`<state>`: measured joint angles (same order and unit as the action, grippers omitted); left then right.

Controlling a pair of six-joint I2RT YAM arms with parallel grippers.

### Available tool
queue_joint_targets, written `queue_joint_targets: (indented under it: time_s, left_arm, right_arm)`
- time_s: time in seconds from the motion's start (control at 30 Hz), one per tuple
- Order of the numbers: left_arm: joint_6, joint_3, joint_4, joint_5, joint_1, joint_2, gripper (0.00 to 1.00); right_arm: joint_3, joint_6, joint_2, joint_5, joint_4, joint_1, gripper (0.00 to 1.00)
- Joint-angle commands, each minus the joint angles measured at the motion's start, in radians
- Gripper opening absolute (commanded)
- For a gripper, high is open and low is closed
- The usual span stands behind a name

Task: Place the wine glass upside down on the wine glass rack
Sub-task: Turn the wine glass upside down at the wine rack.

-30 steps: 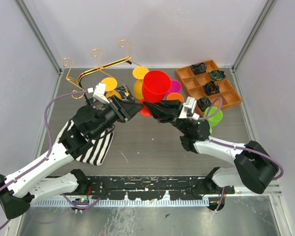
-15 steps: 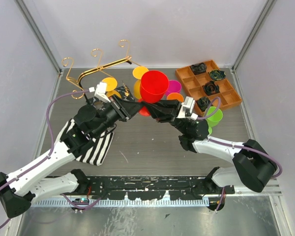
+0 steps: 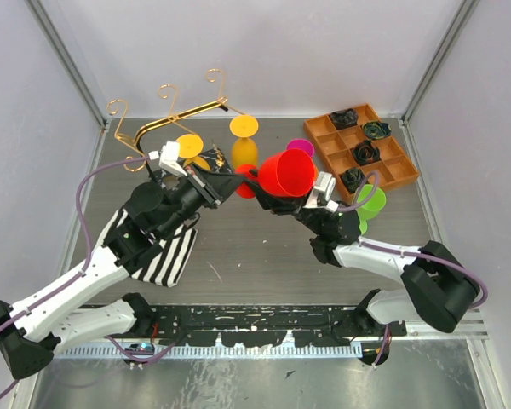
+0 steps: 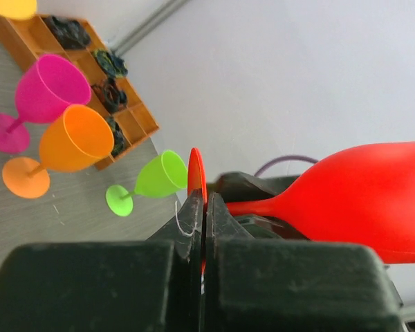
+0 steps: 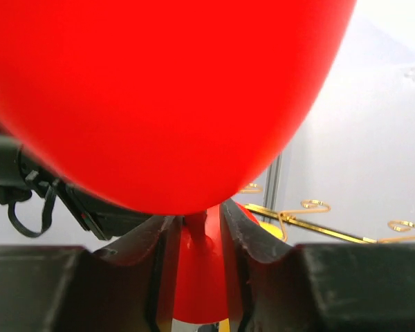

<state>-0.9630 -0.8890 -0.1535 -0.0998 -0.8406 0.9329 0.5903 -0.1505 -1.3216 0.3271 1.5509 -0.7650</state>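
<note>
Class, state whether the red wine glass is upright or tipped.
Tipped: the red wine glass has its stem sideways, foot pinched by the left gripper, stem let go by the right gripper.

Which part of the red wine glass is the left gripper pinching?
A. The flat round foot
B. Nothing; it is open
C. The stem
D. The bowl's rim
A: in the left wrist view the left gripper is shut on the thin edge of the red wine glass foot, while the right gripper is open around the stem.
</note>
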Motion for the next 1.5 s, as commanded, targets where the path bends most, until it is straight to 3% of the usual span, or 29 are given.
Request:
queue_joint_targets:
  time_s: [0.0, 0.2, 0.83, 1.1, 1.3, 1.47]
  left_arm:
    - [0.043, -0.024, 0.023, 0.036, -0.016, -0.007, 0.00]
    - [0.080, -0.047, 0.064, 0.016, -0.015, -0.008, 0.00]
    - [0.383, -0.223, 0.297, -0.104, -0.016, -0.009, 0.00]
    - [0.706, -0.333, 0.455, -0.190, -0.016, -0.003, 0.00]
    - [0.977, -0.383, 0.572, -0.189, -0.017, 0.000, 0.00]
    - [1.160, -0.366, 0.612, -0.205, -0.016, -0.010, 0.00]
  right_arm:
    - [-0.042, 0.031, 0.017, -0.037, 0.139, -0.010, 0.41]
    - [-0.083, 0.055, 0.084, -0.048, -0.002, -0.011, 0.57]
    - [-0.217, 0.059, 0.453, -0.202, -0.712, -0.010, 0.68]
    - [-0.133, -0.097, 0.635, -0.326, -1.219, -0.010, 0.71]
    - [0.076, -0.233, 0.585, -0.370, -1.756, -0.008, 0.78]
    - [0.190, -0.303, 0.519, -0.338, -1.943, -0.009, 0.90]
